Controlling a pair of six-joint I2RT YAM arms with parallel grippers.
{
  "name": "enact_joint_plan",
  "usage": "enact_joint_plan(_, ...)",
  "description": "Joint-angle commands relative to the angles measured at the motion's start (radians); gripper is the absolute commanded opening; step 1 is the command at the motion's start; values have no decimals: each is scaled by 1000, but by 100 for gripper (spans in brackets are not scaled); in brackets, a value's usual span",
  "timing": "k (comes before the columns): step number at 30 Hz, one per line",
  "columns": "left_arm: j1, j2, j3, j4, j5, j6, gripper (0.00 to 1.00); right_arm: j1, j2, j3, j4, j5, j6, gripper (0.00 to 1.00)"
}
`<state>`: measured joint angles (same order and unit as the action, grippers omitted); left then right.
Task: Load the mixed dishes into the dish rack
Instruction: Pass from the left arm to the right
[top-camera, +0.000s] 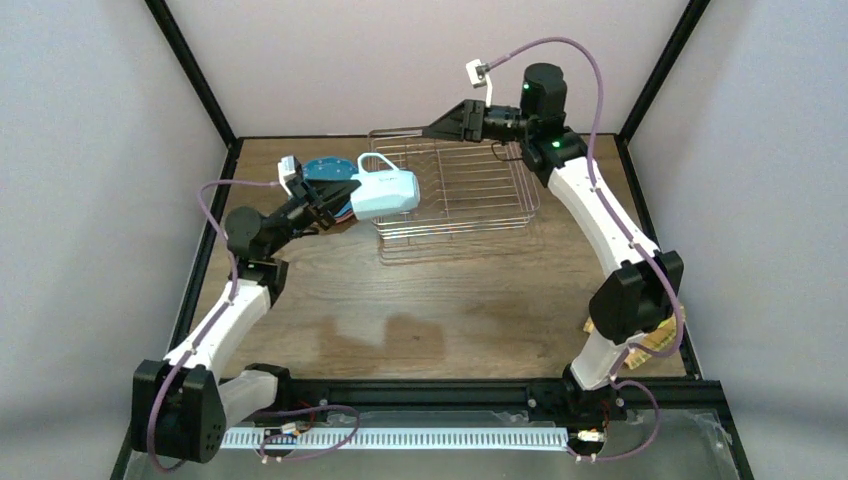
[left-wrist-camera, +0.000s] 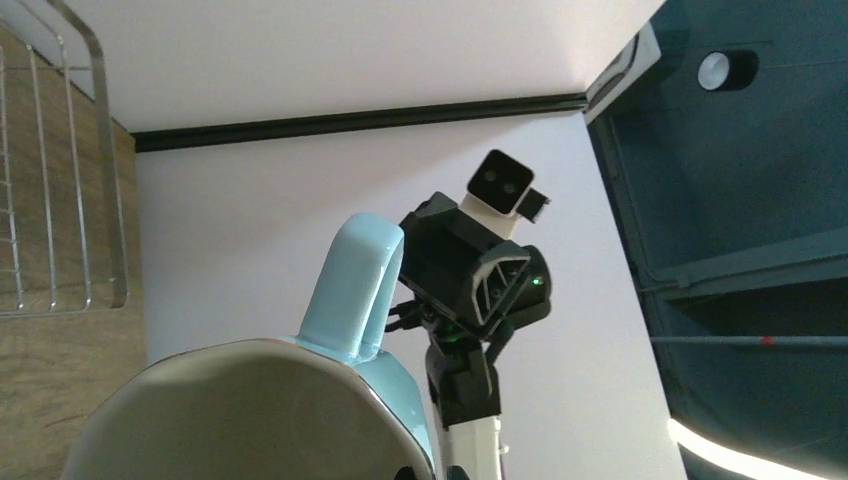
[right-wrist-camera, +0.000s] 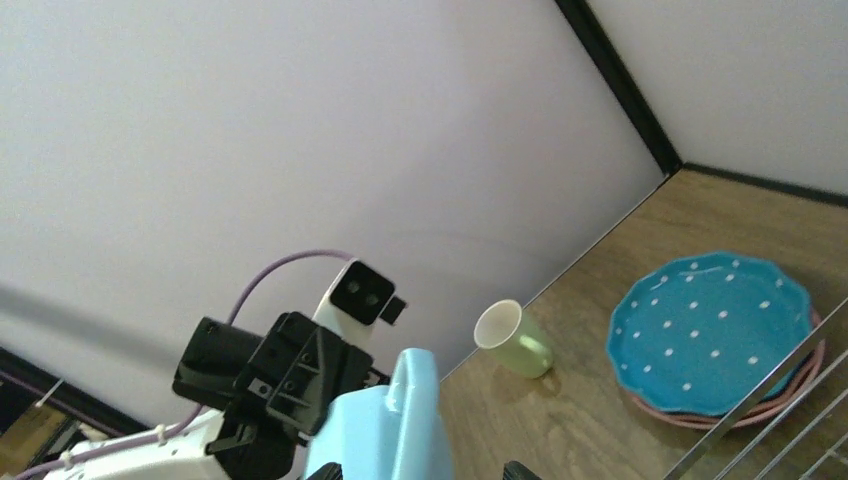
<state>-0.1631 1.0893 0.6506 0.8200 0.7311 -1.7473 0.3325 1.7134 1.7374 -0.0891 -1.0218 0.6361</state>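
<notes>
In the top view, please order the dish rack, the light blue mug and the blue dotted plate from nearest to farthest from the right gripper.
1. The dish rack, just below the right gripper.
2. The light blue mug, at the rack's left edge, held by the left gripper.
3. The blue dotted plate, farther left.

light blue mug: no print readable
blue dotted plate: dots only, no lettering
arm casings: nothing legible

The left arm and right arm have white shell links between bulky black joints. A purple cable loops to each small white wrist camera. The left pincer and right pincer are black. Green lights glow on the right arm.
</notes>
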Motion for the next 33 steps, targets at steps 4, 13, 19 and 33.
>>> enact_joint_plan(4, -17, 41, 75, 61, 40, 35, 3, 67, 27, 34, -106, -27, -56, 91)
enact_joint_plan(13, -36, 97, 153, 52, 69, 55, 3, 112, 74, 74, -174, -8, -107, 91)
enact_joint_plan(19, -53, 121, 173, 53, 71, 61, 3, 128, 102, 95, -183, -9, -113, 91)
enact_joint_plan(33, -90, 197, 214, 117, 57, 46, 3, 180, 165, 151, -197, 7, -106, 89)
